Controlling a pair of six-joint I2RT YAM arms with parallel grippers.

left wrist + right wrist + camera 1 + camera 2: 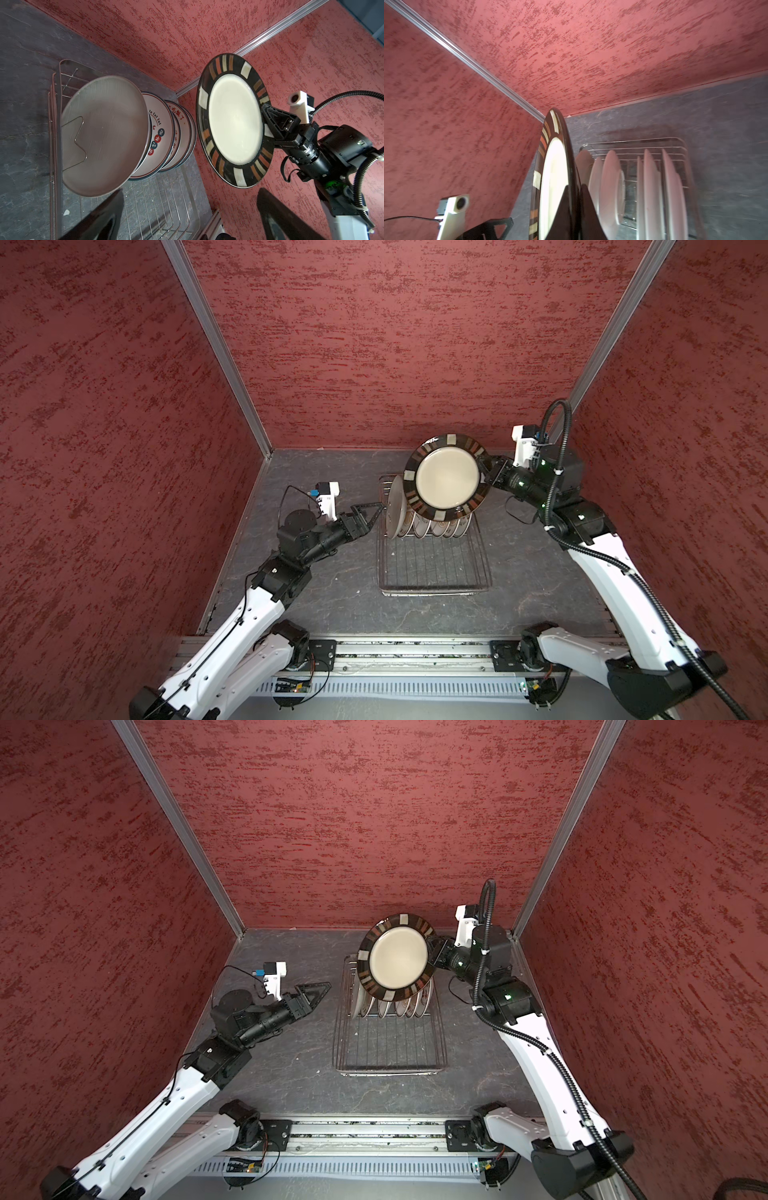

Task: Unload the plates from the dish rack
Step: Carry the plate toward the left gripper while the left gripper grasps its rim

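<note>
The right pincer (483, 472) is clamped on the rim of the dark-striped plate (446, 477), holding it in the air over the dish rack (432, 572) (the other plates (436, 526) stand upright in it). The left pincer (376, 511) gapes wide just beside the rack's left side.

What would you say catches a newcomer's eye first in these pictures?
The dark-rimmed striped plate stands out, held in the air above the far end of the dish rack, the right hand shut on its rim. Below it pale plates stand on edge in the rack, and the left hand hangs open beside them.
</note>
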